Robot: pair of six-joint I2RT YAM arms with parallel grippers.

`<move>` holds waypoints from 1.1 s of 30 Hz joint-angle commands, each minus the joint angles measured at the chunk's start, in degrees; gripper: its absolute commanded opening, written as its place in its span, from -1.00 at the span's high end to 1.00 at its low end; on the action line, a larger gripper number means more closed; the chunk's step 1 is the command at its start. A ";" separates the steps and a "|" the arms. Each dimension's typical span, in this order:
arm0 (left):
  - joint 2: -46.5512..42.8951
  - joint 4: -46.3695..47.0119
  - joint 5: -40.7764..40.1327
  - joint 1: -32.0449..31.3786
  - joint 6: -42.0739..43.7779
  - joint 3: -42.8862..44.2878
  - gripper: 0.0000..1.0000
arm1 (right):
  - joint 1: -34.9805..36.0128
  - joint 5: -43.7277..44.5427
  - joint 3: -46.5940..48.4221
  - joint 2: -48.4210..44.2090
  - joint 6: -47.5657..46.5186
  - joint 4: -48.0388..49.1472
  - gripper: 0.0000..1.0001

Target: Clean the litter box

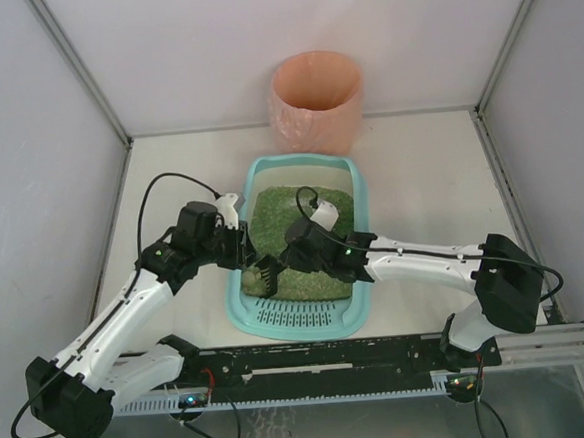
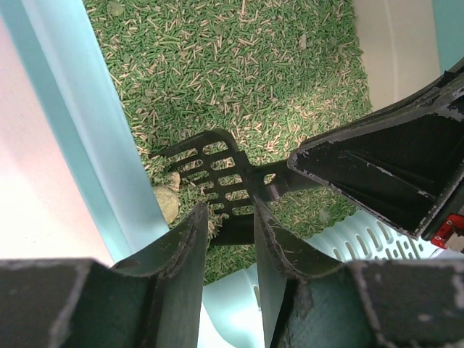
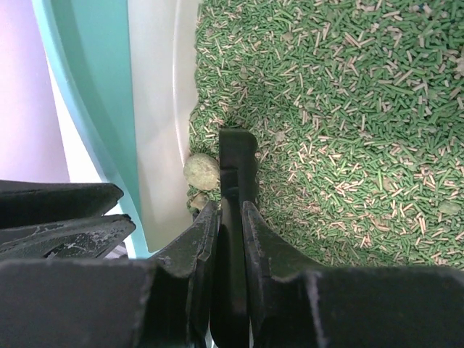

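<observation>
1. The teal litter box (image 1: 365, 209) lies on the white table (image 1: 420, 180) between the two arms. Its long side runs away from the bases, and its slotted grate (image 1: 299, 321) is at the near end.
2. Green-brown granules (image 1: 277, 215) cover the floor of the box. In the wrist views they are short green pellets with pale ones mixed in.
3. A round pink-orange bin (image 1: 316, 102) stands just beyond the far end of the box, against the back wall.
4. The right gripper (image 3: 228, 210) reaches in from the right side. Its fingers are clamped narrow on the handle of a small black slotted scoop (image 2: 206, 170), which its own camera sees edge-on.
5. The scoop's head is down in the granules near the left wall of the box, close to the grate end.
6. A pale rounded clump (image 3: 201, 172) sits on the litter against that wall, just beside the scoop's head.
7. The left gripper (image 2: 230, 217) hangs over the left rim of the box, pointing at the scoop's slotted face. Its fingers stand a narrow gap apart, and the scoop's lower edge shows in that gap (whether they actually pinch it I cannot tell)
8. The two grippers are close together over the near left part of the box
</observation>
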 commanded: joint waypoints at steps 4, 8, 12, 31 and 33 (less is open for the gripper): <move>-0.41 0.14 -0.29 -0.26 -0.21 -0.22 0.28 | -1.54 4.19 -3.55 -2.00 6.11 10.00 1.00; -0.31 -0.34 -0.36 -0.28 0.15 0.22 0.28 | -3.60 6.21 -5.76 -3.22 5.17 12.05 1.00; -0.50 -0.68 -0.40 -0.27 0.71 0.78 0.28 | -5.45 6.44 -7.41 -4.26 3.12 15.46 1.00; -0.65 -1.15 -2.43 -0.16 0.88 2.00 0.25 | -6.01 3.03 -9.49 -3.09 -2.68 16.29 1.00; -0.33 -1.22 -2.11 -0.17 0.76 2.26 0.29 | -4.74 2.62 -9.55 -2.05 -2.08 17.21 1.00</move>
